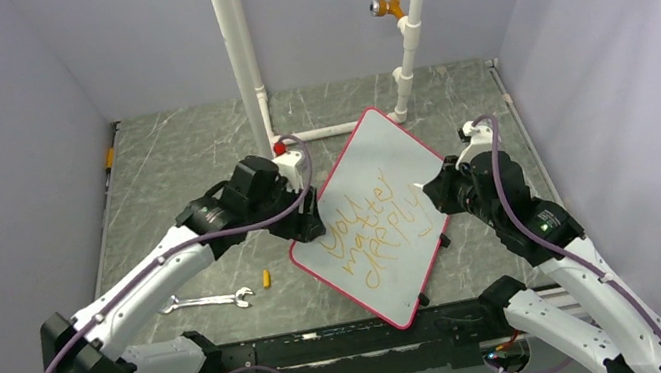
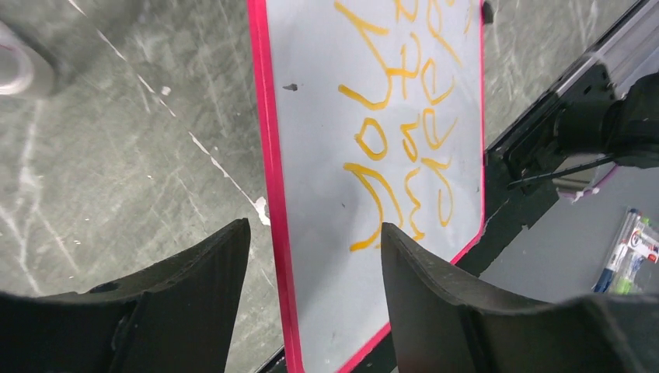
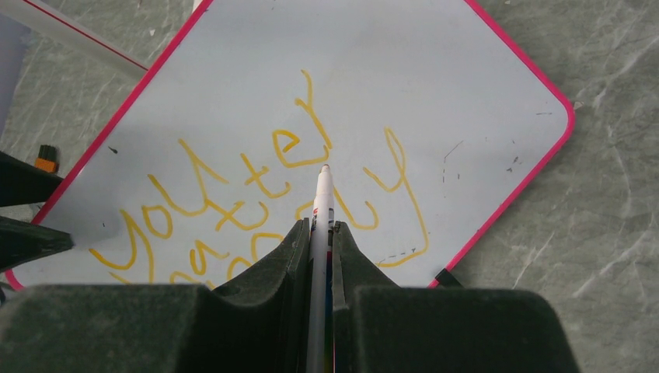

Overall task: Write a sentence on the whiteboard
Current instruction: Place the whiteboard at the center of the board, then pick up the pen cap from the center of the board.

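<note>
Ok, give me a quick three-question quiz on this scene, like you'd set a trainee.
1. True or false: the right arm's jaws are shut on a marker.
2. Which tool lies on the table to the left of the whiteboard? A) wrench B) scissors C) hammer
3. What colour is the sentence on the board?
Key: 1 true; 2 A; 3 orange-yellow.
</note>
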Available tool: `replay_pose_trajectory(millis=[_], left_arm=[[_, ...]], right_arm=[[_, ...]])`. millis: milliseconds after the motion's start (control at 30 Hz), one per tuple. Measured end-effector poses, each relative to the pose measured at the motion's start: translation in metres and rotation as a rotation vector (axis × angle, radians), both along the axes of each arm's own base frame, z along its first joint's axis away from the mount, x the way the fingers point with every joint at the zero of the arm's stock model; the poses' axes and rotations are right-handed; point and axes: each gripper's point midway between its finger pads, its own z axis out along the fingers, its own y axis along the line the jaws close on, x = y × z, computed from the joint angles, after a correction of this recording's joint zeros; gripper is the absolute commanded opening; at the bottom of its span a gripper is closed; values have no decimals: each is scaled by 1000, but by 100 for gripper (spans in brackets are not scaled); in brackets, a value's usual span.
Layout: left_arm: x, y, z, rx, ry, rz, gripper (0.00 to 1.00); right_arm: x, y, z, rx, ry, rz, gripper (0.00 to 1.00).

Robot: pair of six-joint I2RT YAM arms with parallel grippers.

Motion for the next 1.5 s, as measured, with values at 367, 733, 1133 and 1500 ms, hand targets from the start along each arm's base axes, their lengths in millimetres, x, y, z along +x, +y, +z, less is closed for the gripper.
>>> replay_pose_trajectory(millis=[367,733,1133,1500], left_arm=[[-2,34,47,-18,-139,114,64],[-36,117,-10,106,-86,410,54],[-53,143,-91,268,84,563,49],[-40,132,-139,381,137,542,44]], right_arm=[[2,2,0,-5,7,6,0],[5,11,32,27,-44,51,0],[5,19,34,35,-36,89,0],[5,18,39,33,-48,93,0]])
